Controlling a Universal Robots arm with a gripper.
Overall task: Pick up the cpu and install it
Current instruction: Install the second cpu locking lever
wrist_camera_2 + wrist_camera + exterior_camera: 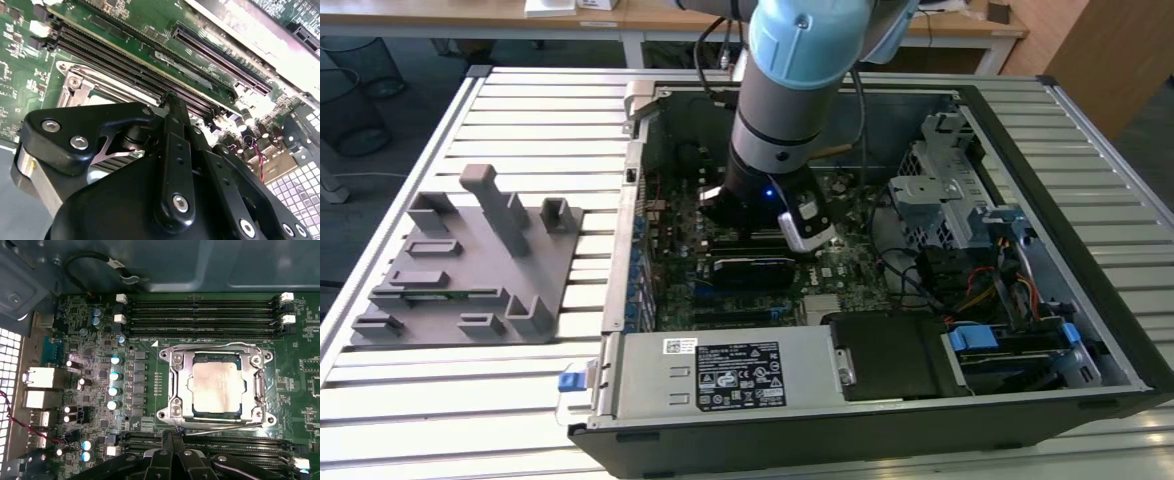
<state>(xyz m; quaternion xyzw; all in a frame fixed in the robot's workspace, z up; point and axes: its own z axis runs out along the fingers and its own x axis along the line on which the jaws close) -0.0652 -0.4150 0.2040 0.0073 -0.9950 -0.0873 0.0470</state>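
Right up front in the exterior view: silver metal power supply box with a white-and-black label (720,375), sitting at the near edge of the open black computer case (854,440). Behind it, the grey and light-blue robot arm (787,90) reaching straight down into the case, over the green motherboard (841,265). Off to the exterior view's left, on the white slatted table (494,400), a grey plastic fixture tray with upright posts (467,260), well apart from the arm.

Second wrist view: mostly black linkage of the gripper (170,102), up close. Fingers drawn in narrow, pressed together, nothing seen between them. Tip down just beside the long black memory slots (125,65) and a bit of silver metal socket frame (75,85).

First wrist view: looking flat onto the board. Small square cpu with the silvery metal top (222,387) lying flat inside the silver socket frame (175,390), between two banks of black memory slots (200,315). Gripper tips meeting just at the frame's edge, not touching the cpu, not holding anything. Row of small blue-topped capacitors (115,385) alongside the socket, and a white perforated panel (10,390) at the case edge.
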